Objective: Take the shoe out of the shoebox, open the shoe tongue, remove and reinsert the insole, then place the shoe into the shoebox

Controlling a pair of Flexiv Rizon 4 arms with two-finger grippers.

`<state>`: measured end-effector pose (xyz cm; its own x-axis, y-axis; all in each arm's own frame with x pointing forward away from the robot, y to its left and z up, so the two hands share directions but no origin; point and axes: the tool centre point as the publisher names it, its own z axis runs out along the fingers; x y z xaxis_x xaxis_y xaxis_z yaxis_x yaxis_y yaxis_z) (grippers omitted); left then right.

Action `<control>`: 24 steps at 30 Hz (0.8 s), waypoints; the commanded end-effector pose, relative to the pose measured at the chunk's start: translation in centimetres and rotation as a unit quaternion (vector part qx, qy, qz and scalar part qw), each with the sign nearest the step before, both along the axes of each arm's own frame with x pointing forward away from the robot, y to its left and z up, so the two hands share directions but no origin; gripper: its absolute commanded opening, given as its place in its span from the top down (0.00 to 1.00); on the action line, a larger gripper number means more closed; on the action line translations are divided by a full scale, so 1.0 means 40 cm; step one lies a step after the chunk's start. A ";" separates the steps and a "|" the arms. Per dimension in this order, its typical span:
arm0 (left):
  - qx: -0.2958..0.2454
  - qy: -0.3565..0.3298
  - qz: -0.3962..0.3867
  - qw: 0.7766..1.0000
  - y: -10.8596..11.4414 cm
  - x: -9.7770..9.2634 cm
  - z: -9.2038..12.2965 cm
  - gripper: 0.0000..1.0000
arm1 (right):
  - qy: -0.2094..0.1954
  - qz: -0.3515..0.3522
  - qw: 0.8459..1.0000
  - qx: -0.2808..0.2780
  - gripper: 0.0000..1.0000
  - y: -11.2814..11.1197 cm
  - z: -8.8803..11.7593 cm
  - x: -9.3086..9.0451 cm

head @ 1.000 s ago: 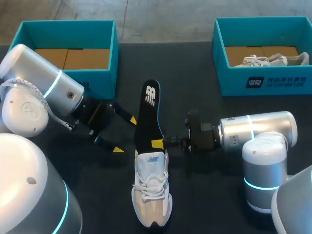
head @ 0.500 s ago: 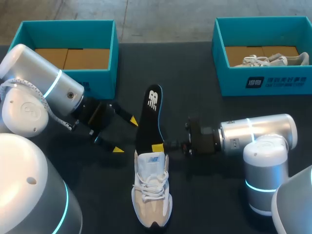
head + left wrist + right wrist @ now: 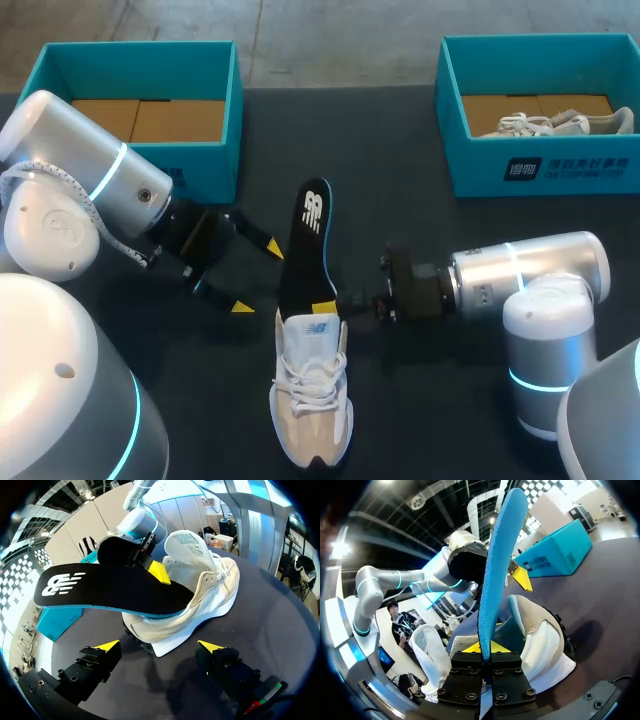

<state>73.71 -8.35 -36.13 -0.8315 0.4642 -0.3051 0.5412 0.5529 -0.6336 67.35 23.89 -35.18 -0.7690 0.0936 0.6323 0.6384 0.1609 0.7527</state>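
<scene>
Nearest you, the shoe [image 3: 312,400] lies flat on the dark table [image 3: 430,430], toe toward you and heel away, so its mouth faces the arms. Its tongue [image 3: 190,545] stands lifted clear of the opening, which leaves room for the insole to pass.

Just past the laces, your right gripper [image 3: 327,297] comes in from the side and is clamped on the insole [image 3: 308,235], pinching its edge between both fingers. The insole's front end sits inside the shoe while the rest slants up and out over the heel. That angle suits sliding it along the shoe's length. From this moment alone you cannot say whether it is going in or coming out.

Your left gripper [image 3: 258,277] waits beside the insole with its fingers spread and nothing between them. It looks ready to steady the heel if the shoe slips.

Farthest off, the left shoebox [image 3: 205,160] stands without a shoe. The right shoebox [image 3: 520,165] holds another shoe [image 3: 555,123].
</scene>
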 end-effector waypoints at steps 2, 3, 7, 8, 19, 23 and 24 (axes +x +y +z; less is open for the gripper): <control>0.002 0.000 0.000 1.000 -0.001 -0.001 0.001 0.00 | 0.006 0.007 1.000 -0.004 1.00 0.005 -0.015 -0.012; 0.002 0.000 0.000 1.000 -0.001 -0.001 0.001 0.00 | 0.006 0.008 1.000 -0.003 1.00 0.005 -0.017 -0.013; 0.002 0.000 0.000 1.000 -0.001 -0.001 0.001 0.00 | 0.007 0.011 1.000 -0.001 1.00 0.006 -0.020 -0.016; 0.002 0.000 0.000 1.000 -0.001 -0.001 0.001 0.00 | 0.007 0.012 1.000 0.000 1.00 0.006 -0.021 -0.017; 0.002 0.000 0.000 1.000 -0.001 -0.001 0.001 0.00 | 0.003 0.013 1.000 0.010 1.00 0.013 -0.015 -0.006; 0.002 0.000 0.000 1.000 -0.001 -0.001 0.001 0.00 | 0.002 0.013 1.000 0.012 0.86 0.015 -0.011 -0.002; 0.002 0.000 0.000 1.000 -0.001 -0.001 0.001 0.00 | 0.002 0.013 1.000 0.013 0.79 0.016 -0.010 -0.002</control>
